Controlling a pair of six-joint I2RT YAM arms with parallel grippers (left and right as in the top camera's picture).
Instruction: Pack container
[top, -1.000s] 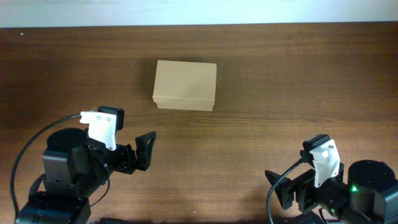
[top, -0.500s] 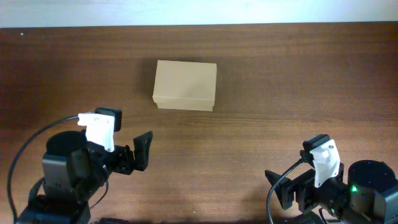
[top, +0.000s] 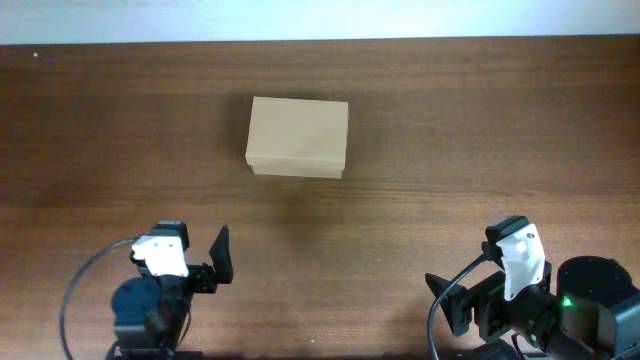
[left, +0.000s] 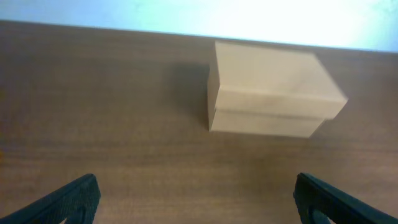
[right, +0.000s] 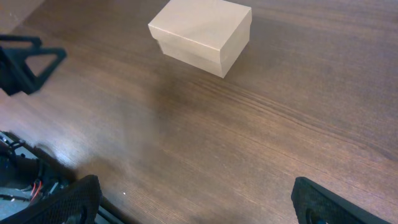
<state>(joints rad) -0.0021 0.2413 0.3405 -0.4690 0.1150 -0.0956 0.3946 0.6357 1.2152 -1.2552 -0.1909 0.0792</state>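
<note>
The container is a plain tan cardboard box with its lid down, lying on the dark wooden table left of centre towards the back. The left wrist view faces it straight on, the container well ahead of my left gripper, whose jaws stand wide open with only bare table between them. My right gripper is also wide open over bare wood at the front right, and the container lies far off at the top of its view. Nothing is held.
The table's back edge meets a pale wall. In the right wrist view one dark finger of the left arm shows at far left, and cables lie at the table's front edge.
My left arm has drawn back towards the front edge and swung round to point at the container. Its jaws stayed open. The right arm and the container have not moved.
</note>
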